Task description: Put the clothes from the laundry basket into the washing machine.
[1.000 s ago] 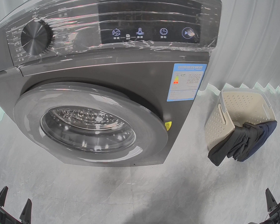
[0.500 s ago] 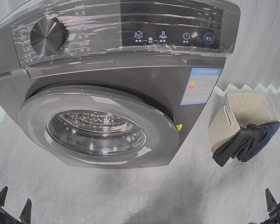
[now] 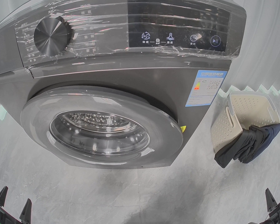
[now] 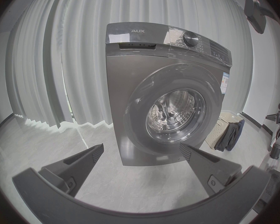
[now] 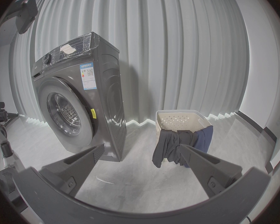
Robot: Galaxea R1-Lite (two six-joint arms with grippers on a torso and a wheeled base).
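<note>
Looking down from the head view, I see the washing machine (image 3: 115, 72) close ahead with its round door (image 3: 99, 131) shut. The laundry basket (image 3: 255, 108) stands on the floor just beside its right side, dark clothes (image 3: 249, 142) draped over the near rim. My left end effector (image 3: 16, 193) and right end effector (image 3: 276, 184) hang low, both spread and empty.

From the left wrist view, the released left end effector (image 4: 141, 145) faces the door (image 4: 174, 115); I judge the door must be opened first, pulling at its edge, not the glass.

From the right wrist view, the parted right end effector (image 5: 141, 145) points towards the clothes (image 5: 174, 143) on the basket (image 5: 180, 113). I should pinch the bunched hanging fold there, so the basket does not tip.
</note>
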